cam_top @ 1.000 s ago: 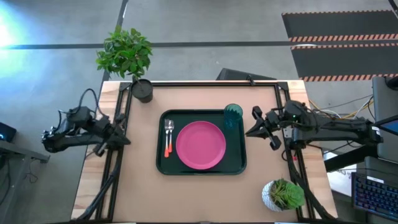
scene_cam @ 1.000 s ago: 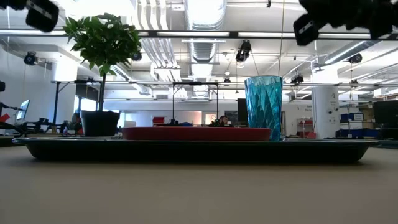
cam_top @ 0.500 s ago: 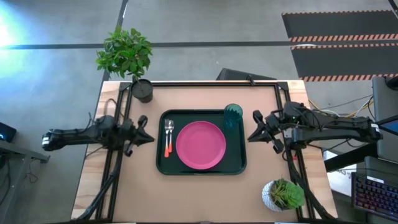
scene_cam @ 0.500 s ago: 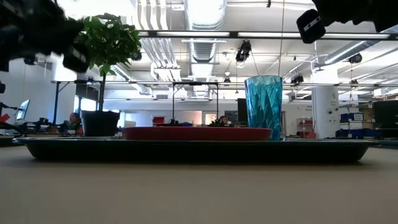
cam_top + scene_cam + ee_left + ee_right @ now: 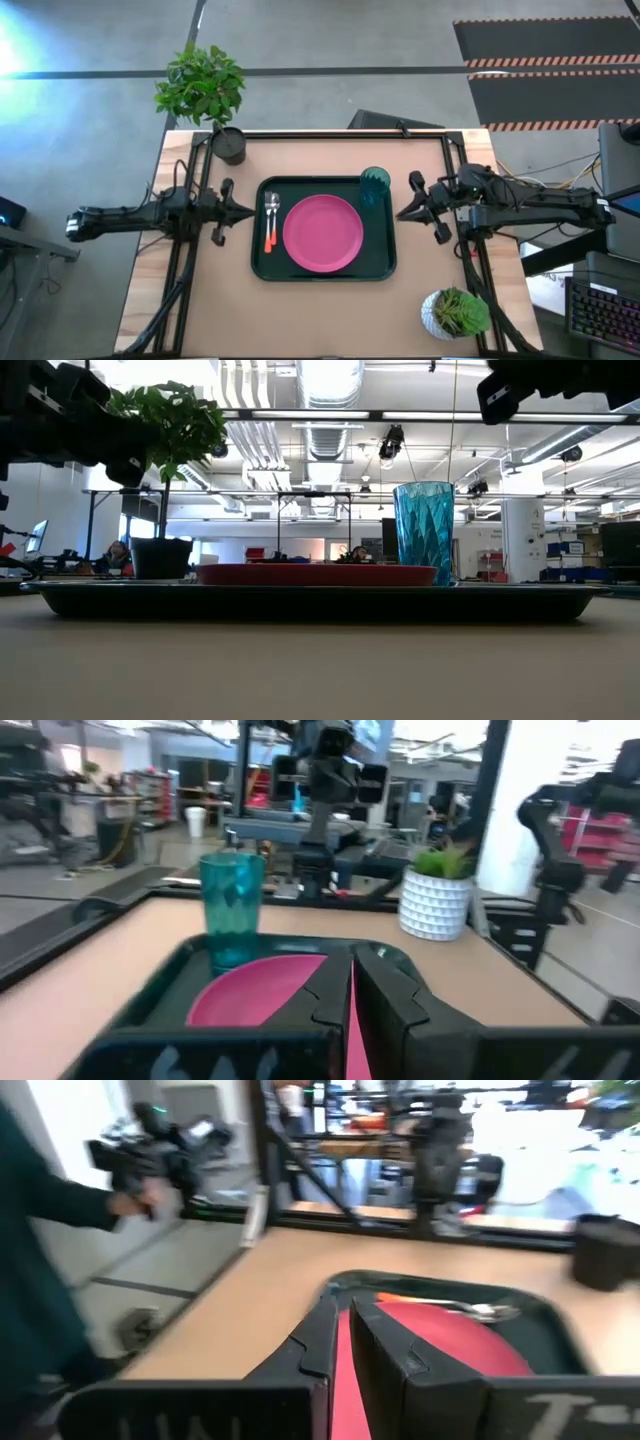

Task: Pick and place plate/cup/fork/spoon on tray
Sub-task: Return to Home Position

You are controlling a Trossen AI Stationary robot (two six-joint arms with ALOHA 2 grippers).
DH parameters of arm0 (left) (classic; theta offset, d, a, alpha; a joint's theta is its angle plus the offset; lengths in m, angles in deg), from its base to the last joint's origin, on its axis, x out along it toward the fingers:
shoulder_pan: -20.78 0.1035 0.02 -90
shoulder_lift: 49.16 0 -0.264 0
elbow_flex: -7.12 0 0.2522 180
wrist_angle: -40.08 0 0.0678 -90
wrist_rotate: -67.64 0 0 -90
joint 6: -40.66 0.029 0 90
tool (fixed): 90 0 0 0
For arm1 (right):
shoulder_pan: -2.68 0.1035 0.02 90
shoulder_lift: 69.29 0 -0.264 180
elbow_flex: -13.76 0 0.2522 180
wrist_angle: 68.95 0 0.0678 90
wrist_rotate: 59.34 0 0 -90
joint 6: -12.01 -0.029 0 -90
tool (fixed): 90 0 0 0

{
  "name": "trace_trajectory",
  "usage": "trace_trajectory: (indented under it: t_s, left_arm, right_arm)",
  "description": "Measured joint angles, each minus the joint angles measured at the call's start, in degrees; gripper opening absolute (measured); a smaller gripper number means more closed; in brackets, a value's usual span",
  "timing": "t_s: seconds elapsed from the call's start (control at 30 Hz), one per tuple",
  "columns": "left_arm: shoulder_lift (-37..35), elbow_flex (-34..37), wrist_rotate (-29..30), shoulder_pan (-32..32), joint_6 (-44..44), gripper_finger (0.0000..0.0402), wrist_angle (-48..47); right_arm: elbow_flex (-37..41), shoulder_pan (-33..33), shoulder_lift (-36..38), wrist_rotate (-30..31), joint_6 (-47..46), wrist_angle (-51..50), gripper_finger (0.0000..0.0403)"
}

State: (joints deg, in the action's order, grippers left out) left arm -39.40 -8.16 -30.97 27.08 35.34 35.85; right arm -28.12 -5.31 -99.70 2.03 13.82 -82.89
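Your dark rectangular tray with rounded corners and a raised rim (image 5: 325, 269) sits mid-table, with bare tan tabletop (image 5: 325, 320) on every side. On it lies the round flat pink plastic plate (image 5: 323, 233), smooth and matte, filling the middle. The teal translucent faceted tumbler (image 5: 375, 186) stands upright in the tray's far right corner, just beside the plate's edge. Along the tray's left strip lie the orange-handled spoon (image 5: 268, 222) and the orange-handled fork (image 5: 275, 221), side by side, metal ends pointing to the far edge; which one is which you cannot tell for sure from above.

Your left gripper (image 5: 244, 209) hangs just off the tray's left rim, fingers pressed together and holding nothing. Your right gripper (image 5: 401, 213) hangs just off the right rim near the tumbler, fingers together too, empty.

A dark cylindrical pot with a leafy plant (image 5: 229, 145) stands at the far left corner, and a white textured pot with a spiky plant (image 5: 450, 314) at the near right, both well apart from the tray.
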Motion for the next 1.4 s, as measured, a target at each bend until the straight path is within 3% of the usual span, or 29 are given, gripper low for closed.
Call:
trace_trajectory:
  t_s: [0.13, 0.3, 0.47, 0.63, 1.03, 1.23, 1.4]
  left_arm:
    - [1.0, 0.1, 1.8, 0.0, 0.2, 0.0, -0.1]
    - [2.2, 0.1, 2.4, 0.0, -0.2, 0.0, 0.0]
    - [2.1, 0.1, 2.5, 0.0, -0.3, 0.0, 1.1]
    - [2.1, 0.1, 2.5, 0.0, -0.3, 0.0, 6.7]
    - [1.6, 0.1, 2.1, 0.0, -0.3, 0.0, 7.9]
    - [2.0, 0.1, 2.2, 0.0, -0.2, 0.0, 7.5]
    - [2.2, 0.1, 2.2, 0.0, 0.2, 0.0, 7.1]
  right_arm:
    - [-0.5, 0.0, -0.1, 8.1, 0.6, 0.0, 0.0022]
    - [-2.3, 0.0, -0.2, 16.0, -9.7, 0.0, 0.0022]
    - [-5.0, 0.0, 0.0, 16.6, -8.3, -2.5, 0.0022]
    - [-5.2, 0.0, 2.8, 14.2, -3.6, -12.9, 0.0022]
    - [14.0, 0.3, 24.9, 19.2, -7.9, -2.4, 0.0022]
    - [21.9, 0.2, 30.3, 23.3, -6.4, 0.5, 0.0022]
    - [26.2, 0.2, 30.3, 23.2, -6.2, 0.1, 0.0022]
